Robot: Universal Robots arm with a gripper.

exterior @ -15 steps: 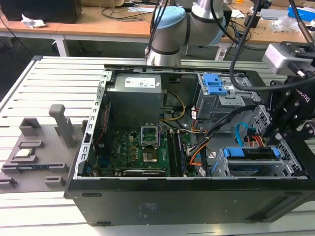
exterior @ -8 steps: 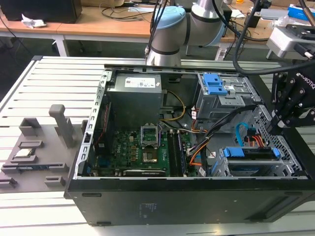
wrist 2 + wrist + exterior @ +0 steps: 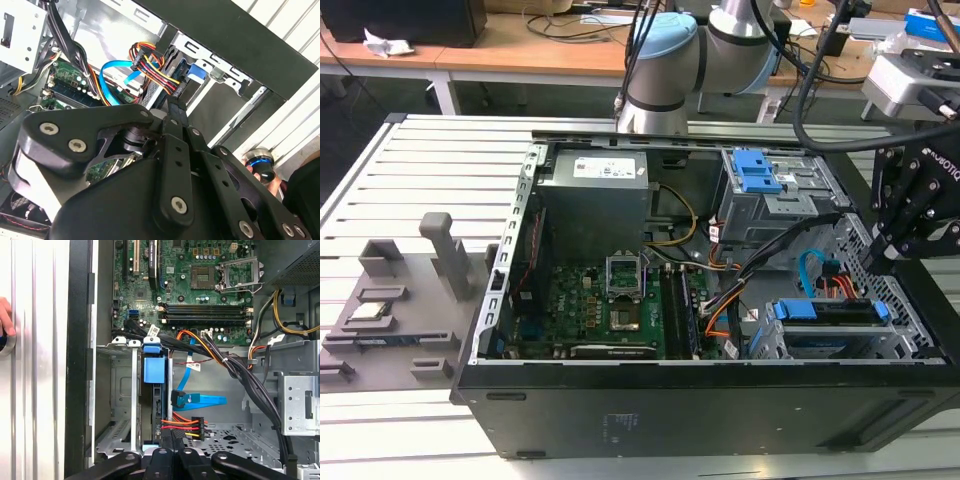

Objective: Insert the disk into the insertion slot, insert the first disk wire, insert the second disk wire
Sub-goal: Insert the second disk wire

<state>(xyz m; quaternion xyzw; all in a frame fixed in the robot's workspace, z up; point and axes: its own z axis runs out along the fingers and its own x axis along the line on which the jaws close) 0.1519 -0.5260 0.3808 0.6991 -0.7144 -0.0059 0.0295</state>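
Observation:
The disk, in its blue carrier, sits inside the silver insertion slot at the case's front corner. My gripper hangs right over the disk's rear edge with its fingers pressed together and nothing visible between them. The tips hang above the first disk wire, a red, orange and black bundle that runs from a black plug to the disk's edge. The second disk wire, a flat light-blue cable, lies beside it with its black plug next to the disk; I cannot tell if it is seated.
The open case holds the motherboard, a power supply and a taller grey cage with blue tabs. Thick black cables cross beside the slot. A person's hand rests outside the case wall. A grey fixture stands on the exterior view's left.

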